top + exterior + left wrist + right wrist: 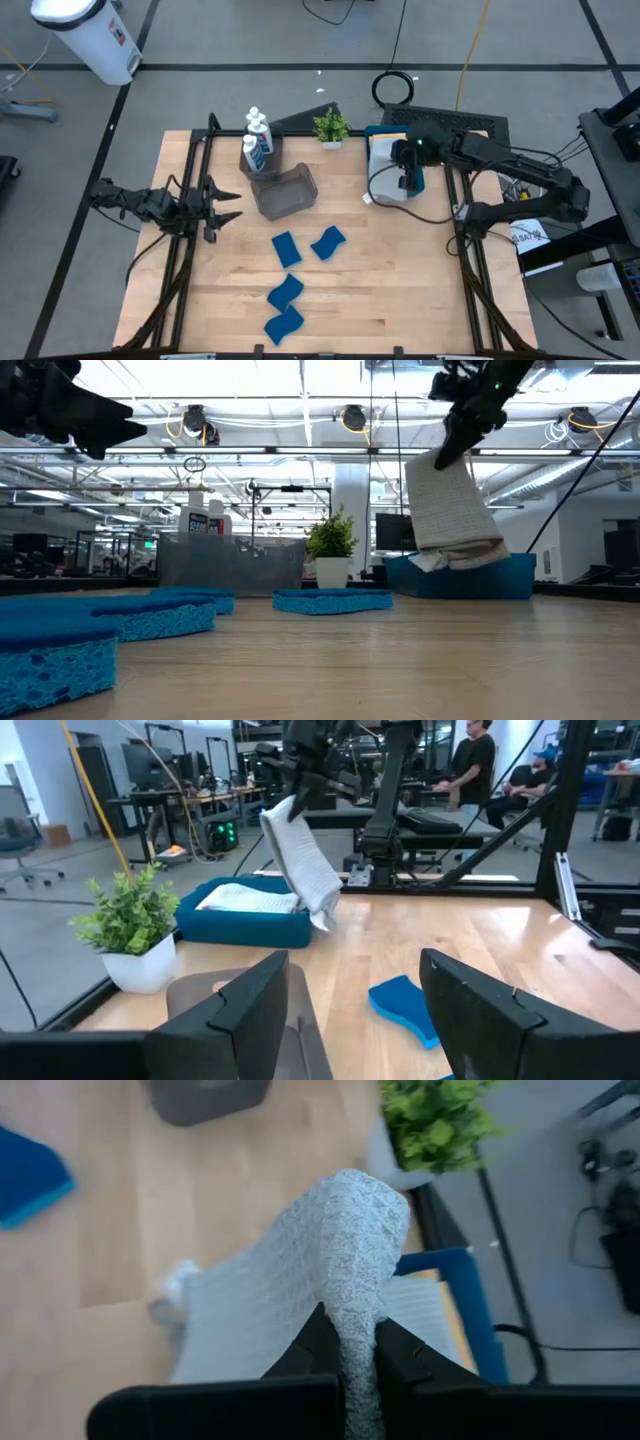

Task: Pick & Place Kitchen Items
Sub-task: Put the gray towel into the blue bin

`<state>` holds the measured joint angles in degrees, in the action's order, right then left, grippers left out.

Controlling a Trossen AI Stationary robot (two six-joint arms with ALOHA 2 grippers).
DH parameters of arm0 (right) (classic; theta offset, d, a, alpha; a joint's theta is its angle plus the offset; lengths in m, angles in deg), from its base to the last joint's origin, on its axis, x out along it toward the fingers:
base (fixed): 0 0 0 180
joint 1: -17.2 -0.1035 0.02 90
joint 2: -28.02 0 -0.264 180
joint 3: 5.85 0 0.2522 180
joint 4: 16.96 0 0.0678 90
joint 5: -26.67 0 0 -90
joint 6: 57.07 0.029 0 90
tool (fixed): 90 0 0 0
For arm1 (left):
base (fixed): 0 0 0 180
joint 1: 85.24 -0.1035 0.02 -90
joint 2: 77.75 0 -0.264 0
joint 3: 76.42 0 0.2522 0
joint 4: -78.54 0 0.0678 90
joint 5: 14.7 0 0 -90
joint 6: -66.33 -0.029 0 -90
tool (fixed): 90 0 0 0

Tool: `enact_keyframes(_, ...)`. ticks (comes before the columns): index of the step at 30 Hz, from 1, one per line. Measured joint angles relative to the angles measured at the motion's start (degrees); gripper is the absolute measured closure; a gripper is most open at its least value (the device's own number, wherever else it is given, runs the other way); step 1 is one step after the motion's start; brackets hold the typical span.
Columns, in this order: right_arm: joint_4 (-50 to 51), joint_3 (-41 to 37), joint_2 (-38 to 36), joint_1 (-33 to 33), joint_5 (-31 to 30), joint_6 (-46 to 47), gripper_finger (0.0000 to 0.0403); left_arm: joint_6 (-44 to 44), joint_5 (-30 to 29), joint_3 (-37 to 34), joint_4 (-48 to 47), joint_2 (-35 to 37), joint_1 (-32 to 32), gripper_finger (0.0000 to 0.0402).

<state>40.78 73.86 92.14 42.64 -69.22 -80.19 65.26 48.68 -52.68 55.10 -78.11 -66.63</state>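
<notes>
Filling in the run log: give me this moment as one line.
right tool: shut on grey cloth, lifted above blue tray | left tool: open, waiting at table's left edge | sponges: on table

Bare wood lay open between my spread left pincer (225, 205) and the grey plastic bin (284, 190); four blue sponges (286, 249) cluttered the middle, small green potted plant (331, 127) stood behind.

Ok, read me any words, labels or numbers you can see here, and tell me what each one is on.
No text here can be read.
White bottles: blue labels, print too small to read.
White bin on the floor: a red mark, unreadable.
Cloth in the right gripper: no print.
</notes>
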Motion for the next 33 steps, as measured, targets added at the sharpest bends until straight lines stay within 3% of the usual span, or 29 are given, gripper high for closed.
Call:
enact_keyframes(12,-13.64,-10.15,0.0,6.94,0.02,-7.72,0.0401,-0.19,0.03,0.0,0.04,0.0,0.0,0.0172)
enact_keyframes(21,-33.13,-22.94,0.0,12.44,-0.01,-15.97,0.0401,-0.19,0.08,0.02,0.04,0.0,0.0,0.0172)
enact_keyframes(33,-59.13,-35.82,1.13,17.77,0.02,-18.75,0.0401,-0.19,0.1,0.04,0.04,0.0,0.0,0.0172)
